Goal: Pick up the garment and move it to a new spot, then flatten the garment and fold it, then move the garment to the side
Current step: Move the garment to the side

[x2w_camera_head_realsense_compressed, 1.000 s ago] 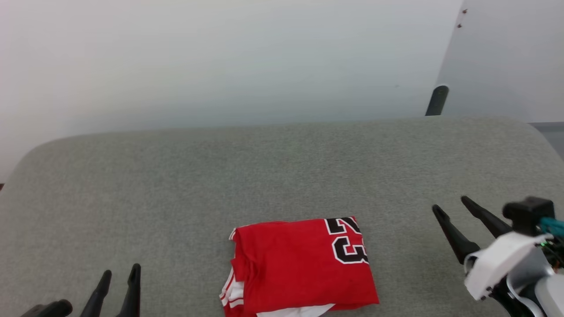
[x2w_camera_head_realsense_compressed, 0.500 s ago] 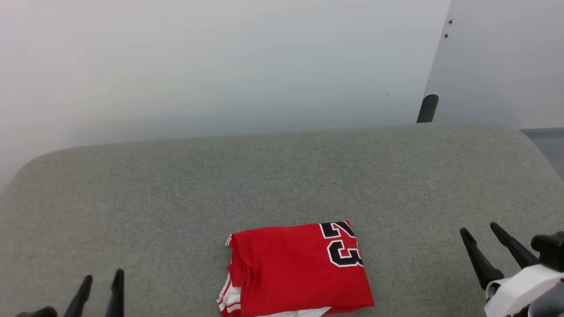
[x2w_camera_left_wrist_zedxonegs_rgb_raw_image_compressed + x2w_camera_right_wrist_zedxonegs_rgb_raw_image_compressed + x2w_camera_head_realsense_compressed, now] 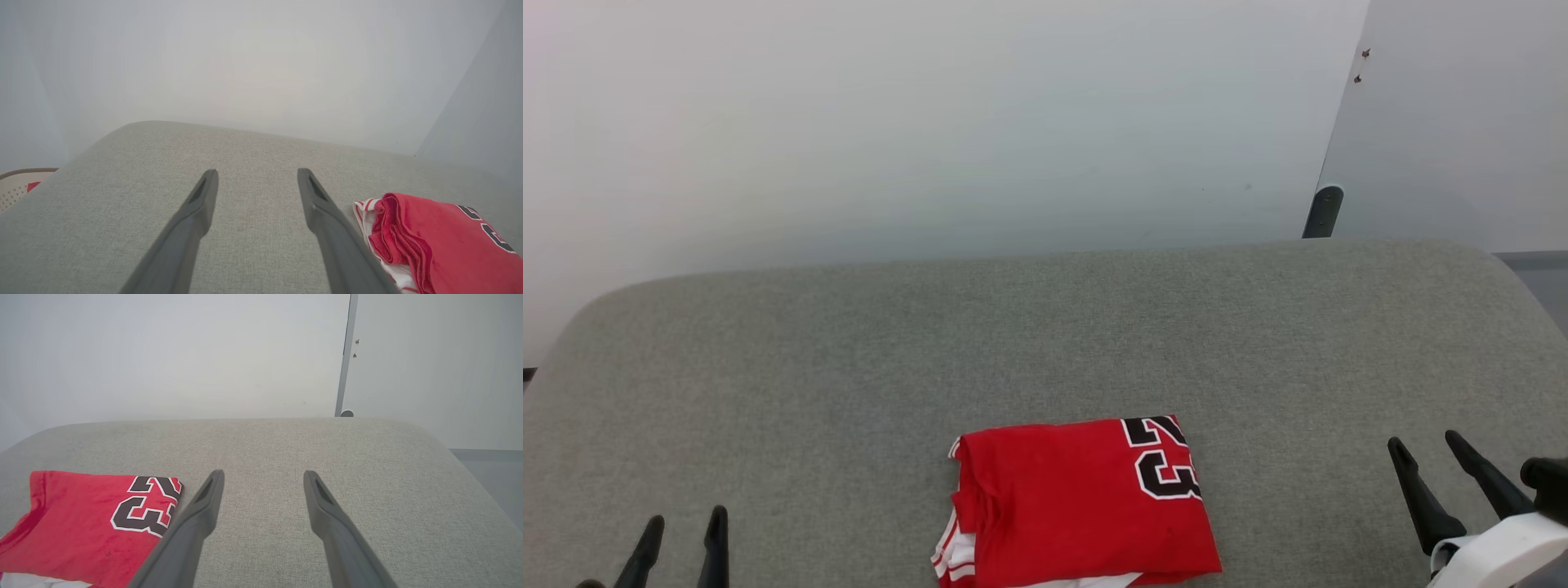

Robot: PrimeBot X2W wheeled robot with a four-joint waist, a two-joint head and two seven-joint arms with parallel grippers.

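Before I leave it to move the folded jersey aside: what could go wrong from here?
The folded jersey shows loose layers and white sleeve trim at its left edge; a pinch there by the open left gripper may drag only top layers, undoing the fold. Sliding it, the open right gripper could snag the soft grey cushion.

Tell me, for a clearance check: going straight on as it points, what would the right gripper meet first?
Probably the white wall beyond the grey cushion; depth is unclear. The garment lies to its left.
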